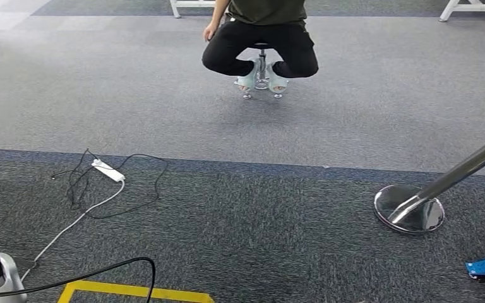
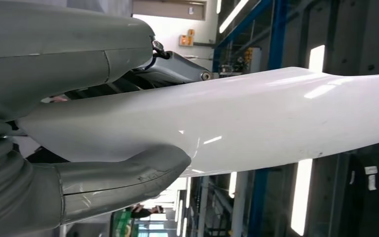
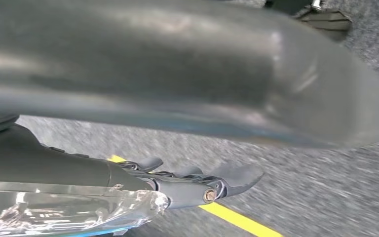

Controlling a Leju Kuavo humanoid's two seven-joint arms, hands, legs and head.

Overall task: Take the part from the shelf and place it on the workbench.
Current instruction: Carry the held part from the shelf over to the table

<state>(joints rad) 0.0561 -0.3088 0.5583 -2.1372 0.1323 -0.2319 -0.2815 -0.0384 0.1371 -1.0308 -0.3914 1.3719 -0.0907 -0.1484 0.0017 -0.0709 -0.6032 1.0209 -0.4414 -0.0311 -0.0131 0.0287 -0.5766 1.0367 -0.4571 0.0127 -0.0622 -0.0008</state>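
White glossy curved part [image 2: 256,118], I see left hand [image 2: 79,123] gripping it, thumb underneath, far end cut off. Right hand [image 3: 197,182] fingers extended together, holding nothing.

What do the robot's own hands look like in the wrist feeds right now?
The left hand has a grey ribbed cover, a thick smooth grey thumb and darker fingers with a small black cable. The right hand shows dark grey fingers with rounded tips, a brass-coloured pin, and crinkled clear plastic wrap nearby.
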